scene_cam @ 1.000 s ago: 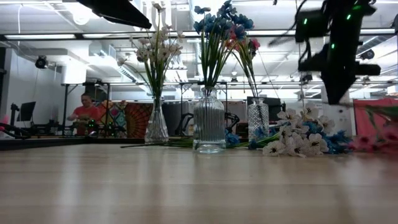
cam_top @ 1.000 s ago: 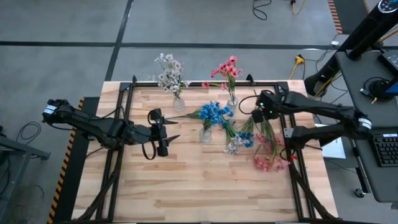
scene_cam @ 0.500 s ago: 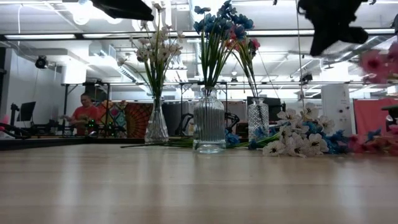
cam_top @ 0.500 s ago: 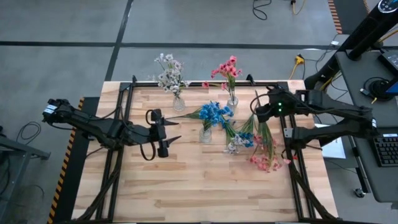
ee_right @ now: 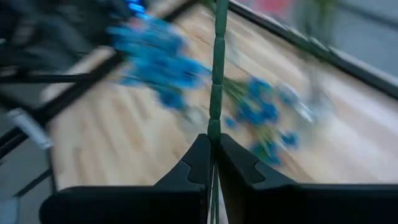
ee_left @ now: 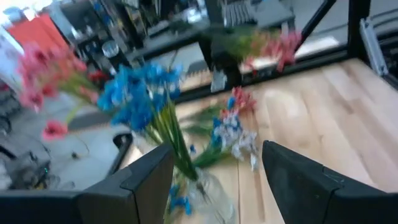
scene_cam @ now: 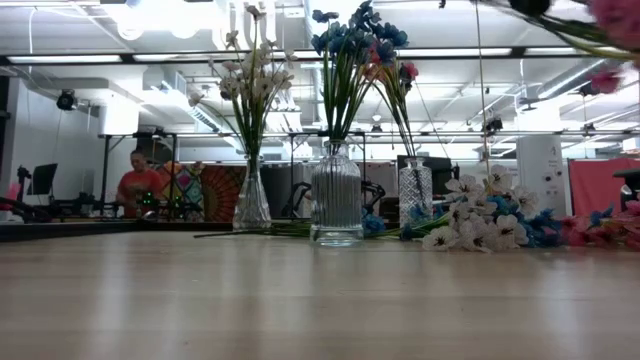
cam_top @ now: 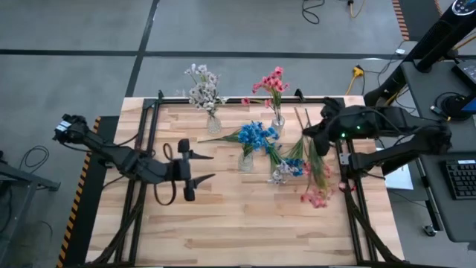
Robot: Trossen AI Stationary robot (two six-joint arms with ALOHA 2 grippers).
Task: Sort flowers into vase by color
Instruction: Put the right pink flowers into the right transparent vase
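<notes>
Three glass vases stand on the table: one with white flowers (cam_top: 202, 91), one with pink flowers (cam_top: 272, 83) and, nearer, one with blue flowers (cam_top: 254, 135). A loose heap of blue and white flowers (cam_top: 285, 167) lies on the wood to the right of the blue vase. My right gripper (cam_top: 307, 136) is shut on a pink flower spray (cam_top: 315, 195) raised above the table's right side. Its blossoms (scene_cam: 615, 15) show high up in the low view. My left gripper (cam_top: 205, 167) hovers open left of the blue vase, with nothing between its fingers (ee_left: 152, 180). My right gripper pinches the pink spray's thin green stem (ee_right: 215, 118) between its two fingertips, coming from the table's right side. The stem's bare end (cam_top: 297, 112) sticks out toward the far edge. The blossom end (cam_top: 315, 195) trails toward the near edge, clear of the table.
A black metal frame (cam_top: 149, 149) runs along the table's left, far and right sides. Bare wood (cam_top: 238, 223) fills the near half of the table. A person sits in the room beyond the table (scene_cam: 135, 185).
My right gripper has risen and turned with the pink spray, whose blossoms have left the table and now hang in the air. My left gripper has swung a little toward the near edge and stays open.
</notes>
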